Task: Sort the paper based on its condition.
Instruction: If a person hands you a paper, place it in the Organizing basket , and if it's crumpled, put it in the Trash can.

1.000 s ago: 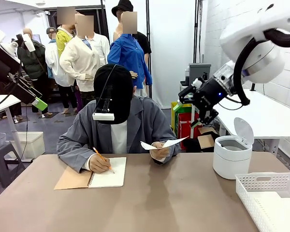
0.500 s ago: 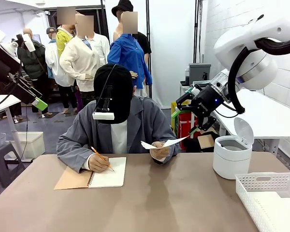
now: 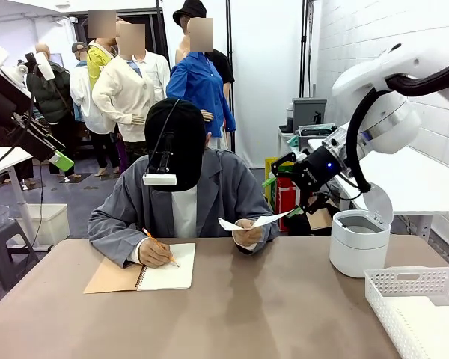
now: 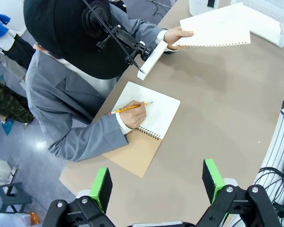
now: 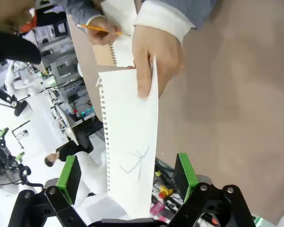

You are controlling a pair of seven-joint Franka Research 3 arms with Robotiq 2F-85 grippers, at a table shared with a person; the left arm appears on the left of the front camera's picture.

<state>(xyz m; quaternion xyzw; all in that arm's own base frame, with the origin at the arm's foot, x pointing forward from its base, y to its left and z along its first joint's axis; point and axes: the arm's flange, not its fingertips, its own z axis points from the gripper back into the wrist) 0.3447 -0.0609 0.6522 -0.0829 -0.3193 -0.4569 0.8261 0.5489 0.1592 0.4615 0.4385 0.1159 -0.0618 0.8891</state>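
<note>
Over the last second the right hand (image 3: 283, 196) had dropped from high at 2 o'clock of the sheet (image 3: 254, 222) to just beside its free corner, while the sheet itself had not shifted. That read as the approach to a handover, with the grasp not yet made. The sheet was held off the desk (image 3: 269, 299) by the person's fingers (image 3: 245, 233), at 3 o'clock of the open notebook (image 3: 167, 267). It looked flat and smooth, with a ragged torn-spiral edge and a faint pencilled cross. In the right wrist view its loose end ran down between the spread green pads (image 5: 69, 173), which were released and pinching nothing. Being unwrinkled, it probably belonged in the white basket (image 3: 404, 283) at 4 o'clock rather than the open-lidded bin (image 3: 358, 247). The left hand (image 4: 157, 182) hung high at 9 o'clock, released and empty
</note>
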